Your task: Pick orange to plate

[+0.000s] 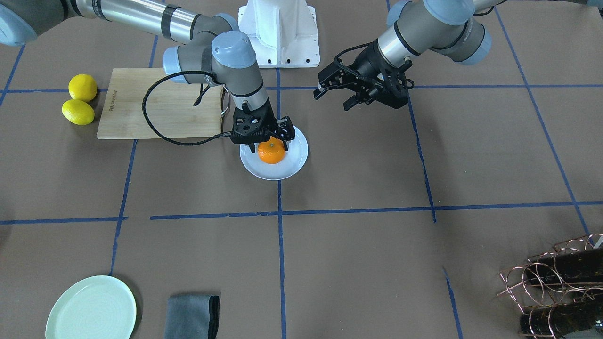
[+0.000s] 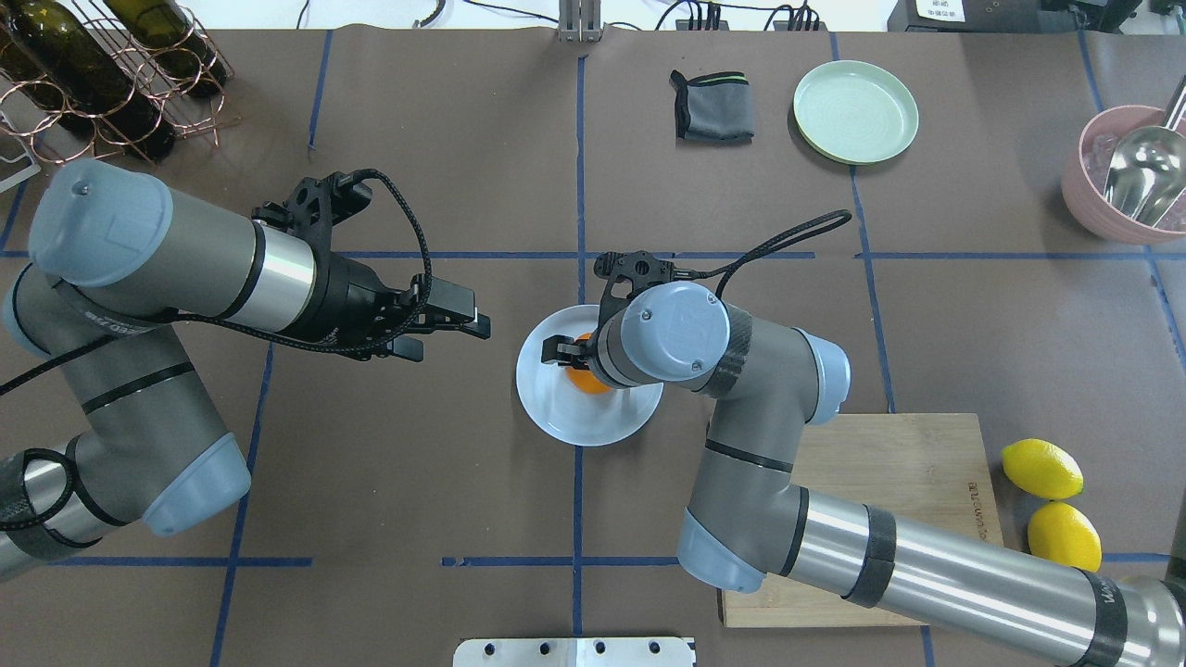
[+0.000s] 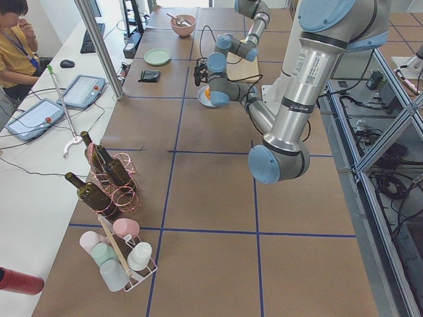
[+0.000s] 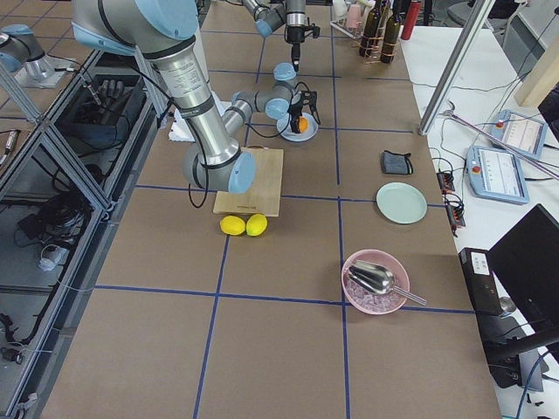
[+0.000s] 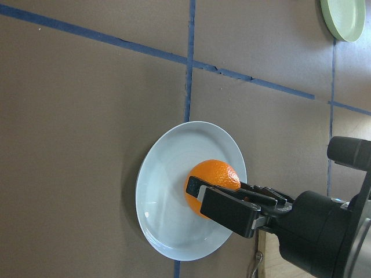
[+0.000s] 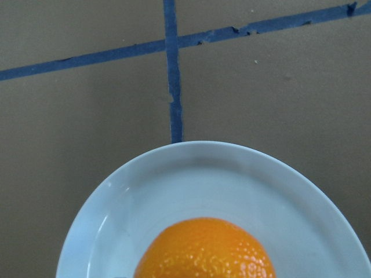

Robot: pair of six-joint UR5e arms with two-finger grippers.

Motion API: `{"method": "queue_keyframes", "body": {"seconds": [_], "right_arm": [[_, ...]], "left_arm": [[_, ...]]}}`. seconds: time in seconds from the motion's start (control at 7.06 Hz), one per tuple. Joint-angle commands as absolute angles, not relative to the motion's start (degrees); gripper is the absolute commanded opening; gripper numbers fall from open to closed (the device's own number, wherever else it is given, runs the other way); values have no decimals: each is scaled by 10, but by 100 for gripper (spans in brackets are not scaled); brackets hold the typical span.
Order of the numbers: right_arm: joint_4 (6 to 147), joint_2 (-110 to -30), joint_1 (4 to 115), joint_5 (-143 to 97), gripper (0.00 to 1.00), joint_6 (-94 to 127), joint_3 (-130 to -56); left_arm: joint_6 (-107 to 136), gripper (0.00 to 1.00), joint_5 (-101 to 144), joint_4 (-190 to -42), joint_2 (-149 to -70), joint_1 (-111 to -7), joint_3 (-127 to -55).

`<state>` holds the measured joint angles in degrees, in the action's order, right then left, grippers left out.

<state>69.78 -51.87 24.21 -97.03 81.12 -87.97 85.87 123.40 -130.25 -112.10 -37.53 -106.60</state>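
Note:
The orange (image 1: 272, 153) rests on the glossy white plate (image 1: 294, 165) near the table's middle. My right gripper (image 1: 268, 145) reaches down over it, one finger on each side of the fruit, and the jaws are open around the orange. The left wrist view shows the orange (image 5: 217, 172) on the plate (image 5: 162, 214) with a finger pad (image 5: 194, 189) against its side. In the right wrist view the orange (image 6: 206, 252) fills the bottom edge over the plate (image 6: 232, 174), and no fingers show. My left gripper (image 1: 332, 100) hovers open and empty beside the plate, toward the robot's base.
A wooden cutting board (image 1: 141, 103) lies beside the right arm, with two yellow lemons (image 1: 82, 87) at its outer edge. A mint-green plate (image 1: 92, 308) and a grey cloth (image 1: 192, 316) sit at the operators' side. A copper bottle rack (image 1: 560, 282) and a pink bowl (image 2: 1126, 176) occupy corners.

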Motion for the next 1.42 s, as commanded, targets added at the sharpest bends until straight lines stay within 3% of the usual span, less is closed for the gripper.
{"method": "queue_keyframes", "body": {"seconds": [0.0,0.28,0.57,0.99,1.28], "right_arm": [[695,-518,242,-971,100,813,-886],[697,-570,250,-977,100,813,-988],[699,-681,319,-1079,100,808,-1103],[701,-819,538,-1289,100,595,-1108],[706,-879,688,-1365,100,361,-1047]], "left_arm": [[859,99,1234,-1303,-1121,-375,-1065],[859,99,1234,-1303,-1121,-375,-1066],[857,99,1231,-1303,-1120,-375,-1059],[778,99,1229,-1307,-1040,-394,-1068],[613,99,1234,-1307,-927,-455,-1097]]}}
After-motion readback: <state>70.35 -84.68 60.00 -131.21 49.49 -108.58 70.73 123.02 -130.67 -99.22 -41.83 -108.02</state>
